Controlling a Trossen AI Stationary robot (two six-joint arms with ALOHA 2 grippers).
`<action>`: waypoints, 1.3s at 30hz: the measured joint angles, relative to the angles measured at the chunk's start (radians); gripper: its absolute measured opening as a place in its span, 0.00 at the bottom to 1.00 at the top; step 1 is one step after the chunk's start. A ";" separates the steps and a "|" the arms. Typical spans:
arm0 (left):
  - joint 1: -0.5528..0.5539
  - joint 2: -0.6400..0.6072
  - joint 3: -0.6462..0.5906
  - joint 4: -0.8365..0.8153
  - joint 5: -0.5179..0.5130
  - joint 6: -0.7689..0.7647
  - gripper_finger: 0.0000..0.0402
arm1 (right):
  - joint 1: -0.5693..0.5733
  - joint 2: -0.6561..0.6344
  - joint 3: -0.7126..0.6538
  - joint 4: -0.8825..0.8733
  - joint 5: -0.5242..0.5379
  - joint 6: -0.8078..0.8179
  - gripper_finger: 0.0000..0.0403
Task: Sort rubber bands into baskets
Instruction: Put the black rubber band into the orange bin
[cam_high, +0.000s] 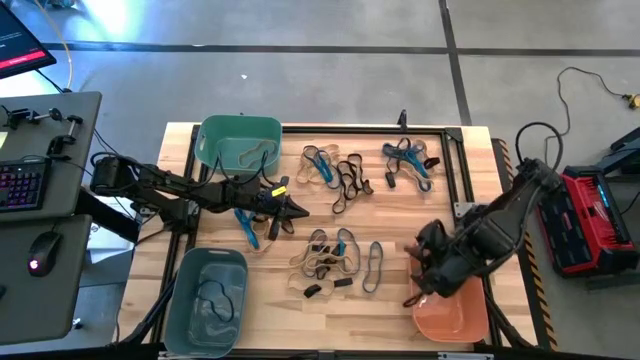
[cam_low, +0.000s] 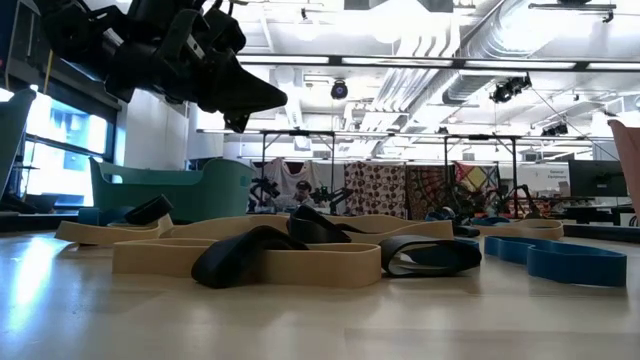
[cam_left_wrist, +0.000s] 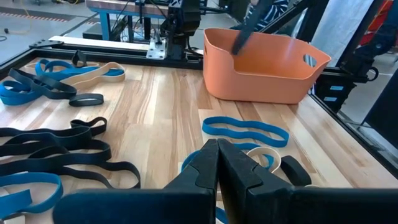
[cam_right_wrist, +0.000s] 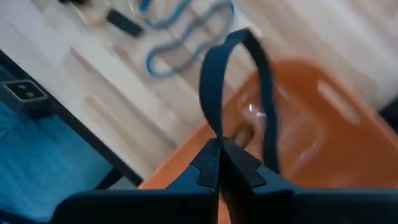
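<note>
Rubber bands in tan, blue and black lie in clusters on the wooden table: far middle (cam_high: 330, 168), far right (cam_high: 405, 158) and near middle (cam_high: 335, 260). The teal-green basket (cam_high: 240, 142) stands far left and the grey-blue basket (cam_high: 205, 300) near left, each with bands inside. The orange basket (cam_high: 452, 312) stands near right. My right gripper (cam_high: 420, 288) hangs over the orange basket's left rim, shut on a dark rubber band (cam_right_wrist: 211, 81). My left gripper (cam_high: 292, 210) floats shut above the table's middle, level, with nothing in it. My right gripper pinches the dark band's upper end (cam_right_wrist: 215, 134) between its two fingers (cam_right_wrist: 205, 167), which point down from above. The band hangs below them as a slack open loop (cam_left_wrist: 244, 34), lifted clear of the table, over the orange basket's rim.
A black frame (cam_high: 455, 180) runs along the table's far and right edges. A long blue band (cam_left_wrist: 245, 130) lies between my left gripper and the orange basket. A desk with keyboard and mouse (cam_high: 30, 190) stands left of the table, and a red case (cam_high: 595, 215) to its right.
</note>
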 joint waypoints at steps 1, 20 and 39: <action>0.000 0.000 0.000 0.000 0.000 0.001 0.00 | 0.013 0.000 -0.008 0.000 -0.021 0.033 0.00; 0.000 0.000 0.000 0.000 0.000 -0.001 0.00 | 0.101 0.001 -0.360 0.238 -0.197 0.225 0.00; 0.000 0.000 0.000 0.000 0.000 -0.001 0.00 | 0.100 0.001 -0.544 0.652 -0.289 0.187 0.19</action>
